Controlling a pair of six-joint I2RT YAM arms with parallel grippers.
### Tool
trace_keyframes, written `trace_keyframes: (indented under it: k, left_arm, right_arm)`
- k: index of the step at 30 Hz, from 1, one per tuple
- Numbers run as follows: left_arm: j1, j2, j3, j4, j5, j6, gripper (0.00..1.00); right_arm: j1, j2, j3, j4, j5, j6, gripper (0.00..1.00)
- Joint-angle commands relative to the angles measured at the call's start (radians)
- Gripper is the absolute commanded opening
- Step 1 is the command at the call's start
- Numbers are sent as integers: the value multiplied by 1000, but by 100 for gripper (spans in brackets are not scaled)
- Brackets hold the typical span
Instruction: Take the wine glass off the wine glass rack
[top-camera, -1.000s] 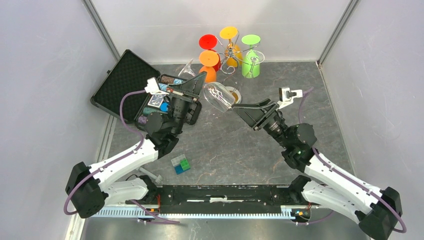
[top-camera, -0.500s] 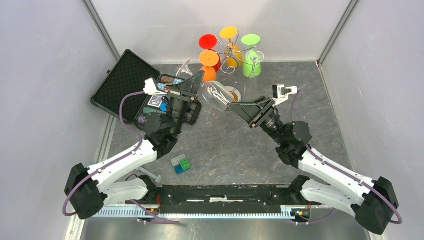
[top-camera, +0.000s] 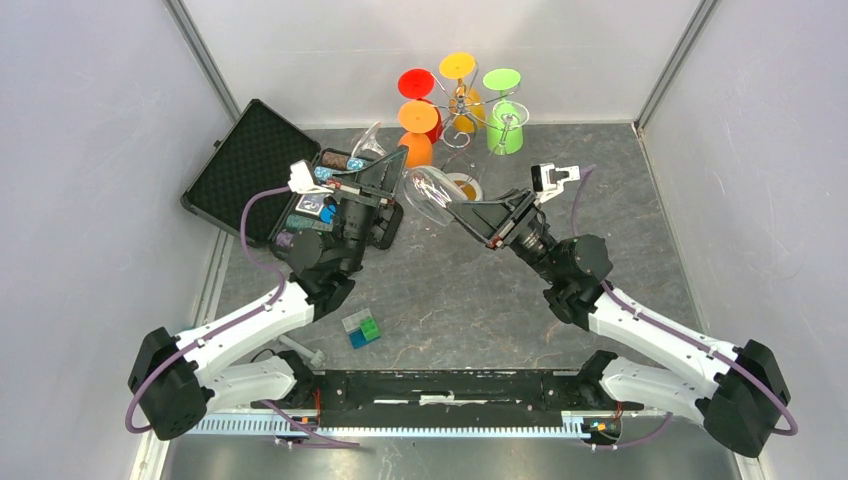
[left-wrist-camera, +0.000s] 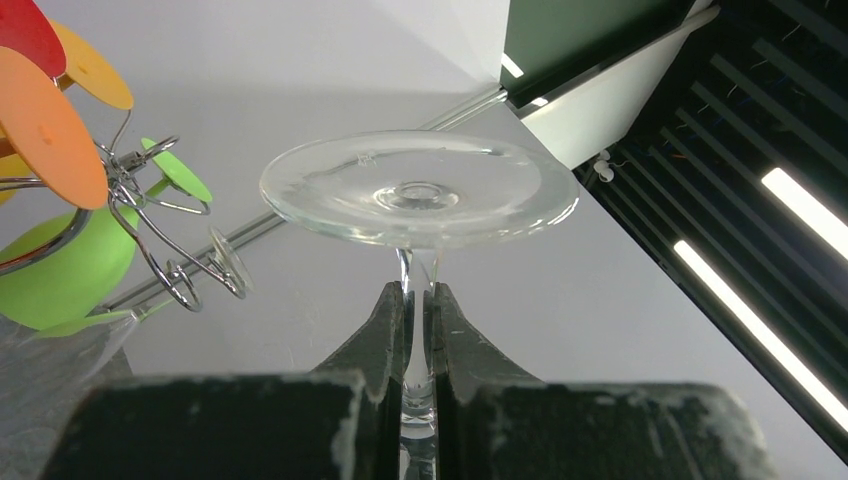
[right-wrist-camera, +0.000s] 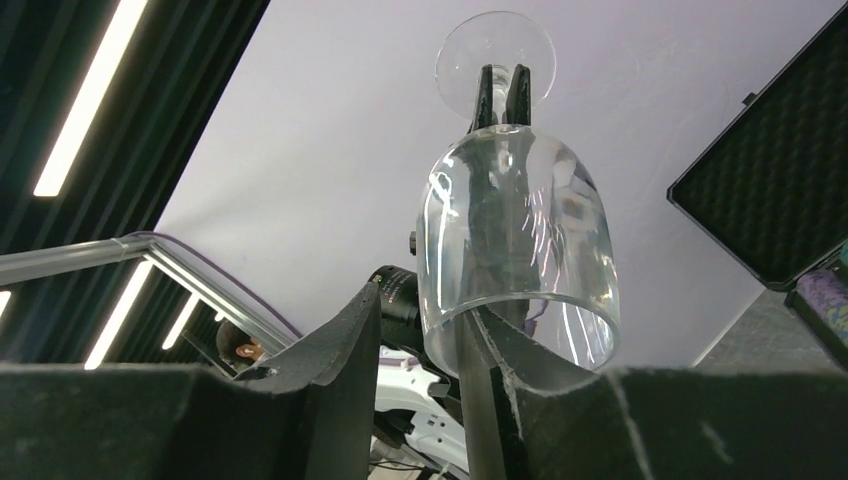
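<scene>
My left gripper (left-wrist-camera: 418, 300) is shut on the stem of a clear wine glass (left-wrist-camera: 420, 190) and holds it in the air, tilted, foot towards the back; both show in the top view, gripper (top-camera: 398, 165) and glass (top-camera: 432, 192). My right gripper (right-wrist-camera: 420, 330) is open at the bowl's rim (right-wrist-camera: 515, 230): one finger is outside the wall and one reaches inside the bowl. It shows in the top view (top-camera: 462, 212). The silver wire wine glass rack (top-camera: 462, 105) stands at the back with red, orange, yellow and green glasses hanging on it, and shows in the left wrist view (left-wrist-camera: 150, 220).
An open black case (top-camera: 250, 160) with small items lies at the left, under my left arm. Coloured blocks (top-camera: 361, 328) sit near the front. A small round amber thing (top-camera: 467, 185) sits on the table behind the glass. Walls close in on three sides.
My right arm has moved left and forward, bringing its open fingers up to the glass's bowl rim. My left gripper has kept the glass almost still.
</scene>
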Motion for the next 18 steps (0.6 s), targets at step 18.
trace_keyframes:
  k: [18]
  left_arm:
    - [-4, 28, -66, 330, 15, 112, 8]
  right_arm:
    - [3, 48, -6, 27, 70, 150, 0]
